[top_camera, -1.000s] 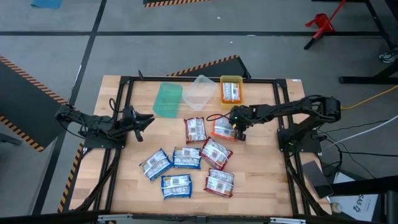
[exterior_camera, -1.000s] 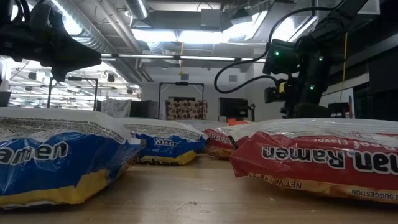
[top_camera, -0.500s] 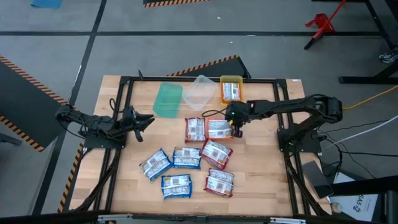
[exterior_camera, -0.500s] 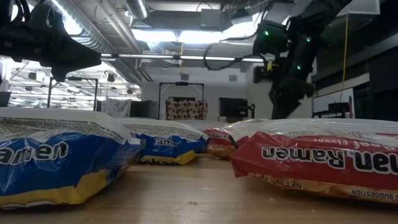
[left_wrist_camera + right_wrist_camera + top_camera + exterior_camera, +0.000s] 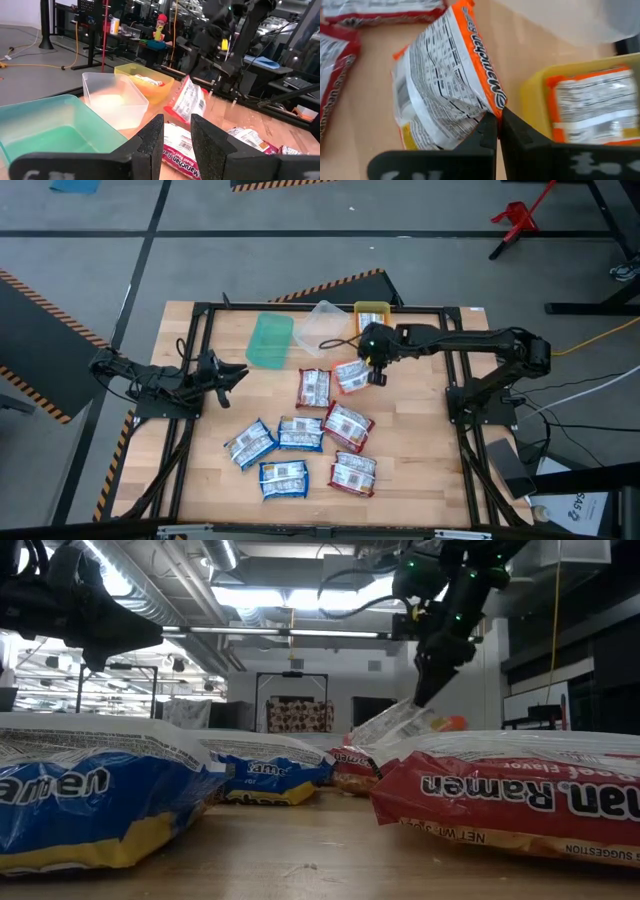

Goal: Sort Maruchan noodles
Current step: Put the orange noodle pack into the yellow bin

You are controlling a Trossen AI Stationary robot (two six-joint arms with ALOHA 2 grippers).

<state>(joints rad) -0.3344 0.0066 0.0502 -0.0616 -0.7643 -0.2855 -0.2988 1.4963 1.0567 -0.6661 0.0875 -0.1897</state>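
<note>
Six packets lie on the table: we count them from above, 3 blue, 3 red, none binned yet.
High view: we see the right gripper by the yellow bin, pinching an orange packet by one edge, just short of that bin. One orange packet is already inside it. Green bin and clear bin hold nothing we can see. Blue packets and red packets sit in a loose cluster mid-table.
Left arm: we see the left gripper parked at the table's left edge, fingers slightly apart, holding nothing.
Low view: we see the orange packet hanging tilted under the right arm, clear of the wood.
Left wrist view: the green bin, clear bin and yellow bin stand in a row; the carried packet is near the yellow one.
Right wrist view: fingers pressed tight on the packet's corner, yellow bin just beside.
Progress, our guess: approx. 1 of 8 sorted, 2nd nearly there; blue + red all left.
</note>
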